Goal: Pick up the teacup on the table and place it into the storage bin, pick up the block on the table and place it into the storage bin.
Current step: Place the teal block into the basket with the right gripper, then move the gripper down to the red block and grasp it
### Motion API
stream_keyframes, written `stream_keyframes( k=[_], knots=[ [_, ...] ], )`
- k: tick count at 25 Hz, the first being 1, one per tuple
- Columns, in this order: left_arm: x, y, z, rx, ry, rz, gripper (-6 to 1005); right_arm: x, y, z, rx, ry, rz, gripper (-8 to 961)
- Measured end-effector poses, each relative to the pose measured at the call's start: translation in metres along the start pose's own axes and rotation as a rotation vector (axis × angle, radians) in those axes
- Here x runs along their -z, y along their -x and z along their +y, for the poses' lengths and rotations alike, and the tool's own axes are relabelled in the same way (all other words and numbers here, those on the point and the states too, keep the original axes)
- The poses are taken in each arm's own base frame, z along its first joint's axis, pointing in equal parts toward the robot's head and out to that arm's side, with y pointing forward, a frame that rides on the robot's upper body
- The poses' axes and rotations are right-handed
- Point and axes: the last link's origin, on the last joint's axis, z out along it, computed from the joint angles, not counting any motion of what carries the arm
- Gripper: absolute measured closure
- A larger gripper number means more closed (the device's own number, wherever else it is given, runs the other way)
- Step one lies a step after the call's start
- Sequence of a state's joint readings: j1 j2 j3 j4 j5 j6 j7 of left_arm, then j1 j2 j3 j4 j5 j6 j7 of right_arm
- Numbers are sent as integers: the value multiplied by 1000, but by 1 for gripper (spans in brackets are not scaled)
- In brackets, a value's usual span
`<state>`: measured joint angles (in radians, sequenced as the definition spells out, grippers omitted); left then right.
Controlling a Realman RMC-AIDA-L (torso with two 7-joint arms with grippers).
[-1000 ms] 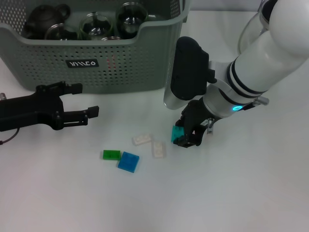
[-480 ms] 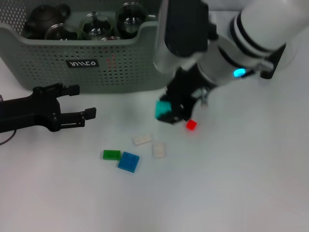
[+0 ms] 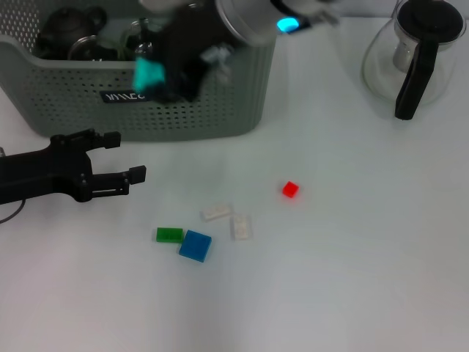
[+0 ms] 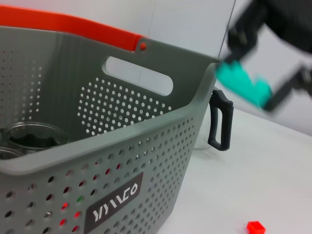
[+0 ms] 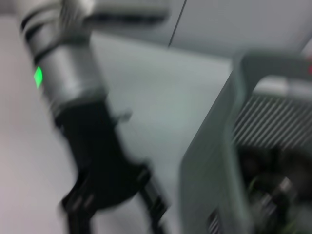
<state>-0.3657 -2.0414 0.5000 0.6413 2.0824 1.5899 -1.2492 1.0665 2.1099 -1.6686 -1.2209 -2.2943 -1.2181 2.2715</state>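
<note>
Nearby, glass pitcher (image 3: 415,55) stands beside storage bin (image 3: 242,88).

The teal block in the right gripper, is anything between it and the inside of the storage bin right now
Nothing visible blocks it. The right gripper holds the teal block at the storage bin's dipped front rim, above the label. Glass cups and a dark teapot already sit inside, farther back.
</note>
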Motion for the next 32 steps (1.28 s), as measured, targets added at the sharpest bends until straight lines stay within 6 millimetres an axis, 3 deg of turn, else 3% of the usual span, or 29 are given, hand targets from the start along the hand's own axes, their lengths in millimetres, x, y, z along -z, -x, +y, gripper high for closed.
stream_keyframes(
  k=[5, 6, 17, 20, 27, 32],
  knots=[
    [0, 1, 1, 3, 1, -1, 117, 7, 27, -25, -8, -129, -144, 510],
    [-1, 2, 1, 1, 1, -1, 117, 6, 28, -37, -42, -184, -183, 509],
    [2, 1, -1, -4, -5, -9, 118, -1, 2, -57, -124, -226, -154, 503],
    [3, 0, -2, -6, -7, -10, 119, 8, -2, -59, -137, -236, -171, 431],
    [2, -2, -3, -12, -5, -9, 120, 59, -21, -59, -185, -245, -229, 250],
    [3, -1, -3, -12, -5, -10, 120, 81, -55, -26, -169, -108, -186, 65]
  ],
)
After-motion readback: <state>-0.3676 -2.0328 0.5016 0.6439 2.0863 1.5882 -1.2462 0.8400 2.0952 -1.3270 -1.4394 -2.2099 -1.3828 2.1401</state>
